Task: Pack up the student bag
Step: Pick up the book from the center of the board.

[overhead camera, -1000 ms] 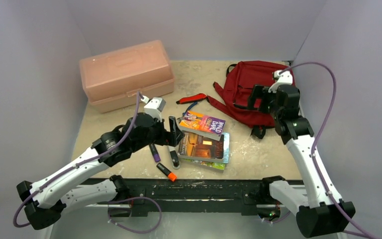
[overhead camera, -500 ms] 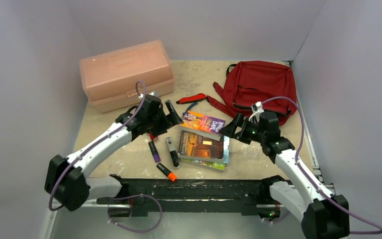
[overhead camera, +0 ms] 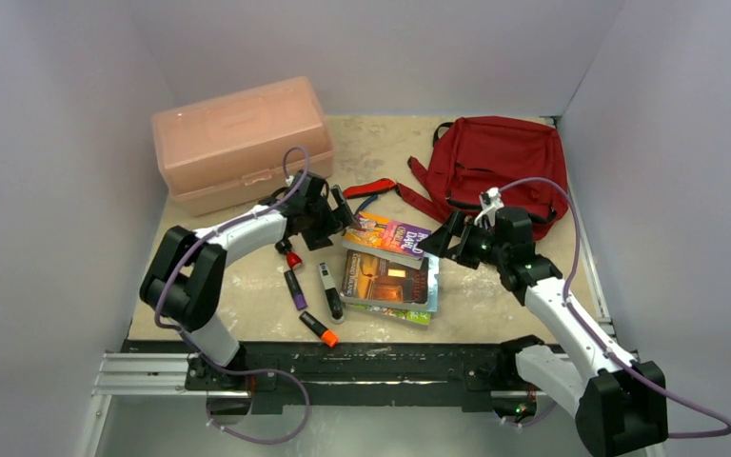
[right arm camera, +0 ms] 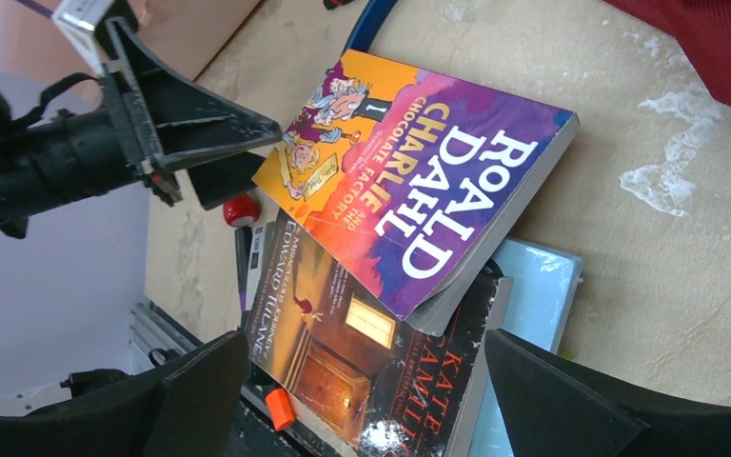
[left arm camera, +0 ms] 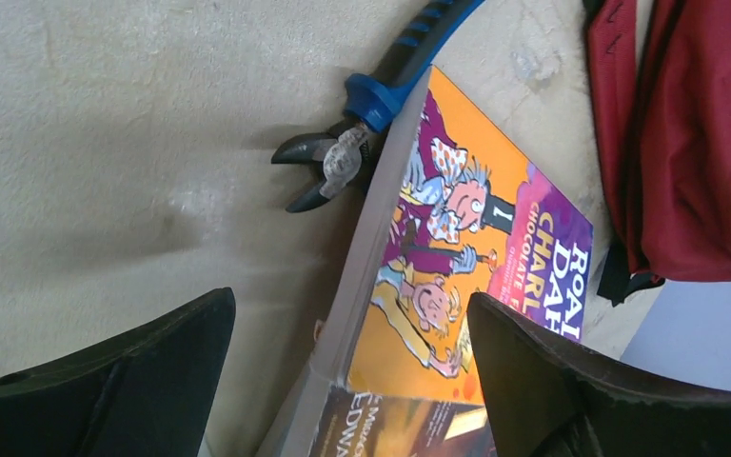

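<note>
The packing is only just starting. The dark red soft cloth backpack is lying flat behind the pile of books, off to its right, and nothing is going into it yet. I cannot tell if its zipper is open. All the things are lying out on the beige table top, so, to my eye, almost all of the job is waiting to be done.

The left gripper is hanging just at the left side of the pile. Its fingers are spreading wide and holding nothing. The right gripper is hanging just at the right side of the pile, fingers also spreading wide and holding nothing. I am guessing they are getting ready for the top book.

Counting now:
- One backpack.
- One pale pink hard plastic box with a lid, sitting far behind the pile, to its left.
- Three books for sure: an orange and purple paperback lying on top, a dark paperback with a lit window under it, and a thin light blue book under that. A green edge is peeking out at the bottom; it may be a fourth.
- Three pens and a grey and black stapler lying just left of the pile: a purple one, a black one with an orange end and a red-tipped one.
- One small cutter tool with blue handles, touching the back corner of the pile.
</note>
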Available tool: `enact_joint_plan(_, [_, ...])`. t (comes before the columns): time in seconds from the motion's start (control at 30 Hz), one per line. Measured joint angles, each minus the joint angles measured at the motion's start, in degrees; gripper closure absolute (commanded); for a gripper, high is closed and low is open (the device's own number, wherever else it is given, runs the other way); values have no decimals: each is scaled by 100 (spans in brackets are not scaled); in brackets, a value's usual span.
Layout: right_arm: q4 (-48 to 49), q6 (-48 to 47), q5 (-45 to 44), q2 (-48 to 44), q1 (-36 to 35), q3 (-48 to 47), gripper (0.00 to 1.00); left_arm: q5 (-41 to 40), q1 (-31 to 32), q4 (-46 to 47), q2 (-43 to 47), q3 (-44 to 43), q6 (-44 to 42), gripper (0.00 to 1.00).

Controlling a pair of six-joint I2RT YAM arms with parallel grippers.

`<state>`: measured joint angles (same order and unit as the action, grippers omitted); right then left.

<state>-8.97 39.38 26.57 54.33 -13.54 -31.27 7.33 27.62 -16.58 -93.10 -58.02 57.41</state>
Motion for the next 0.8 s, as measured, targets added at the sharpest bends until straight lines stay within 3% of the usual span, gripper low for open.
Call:
enact_joint_plan(0.27, [-92,-101,-68,13,0,-98,1,608,-31,713,-385,9,205,33])
enact_joint_plan(0.4, [-92,-101,-151,15,0,-98,1,828,-31,951,-385,31,420,38])
enact_joint_plan(0.8, [-96,-103,-323,52,0,-98,1,1113,-50,752,-688,37,654,31])
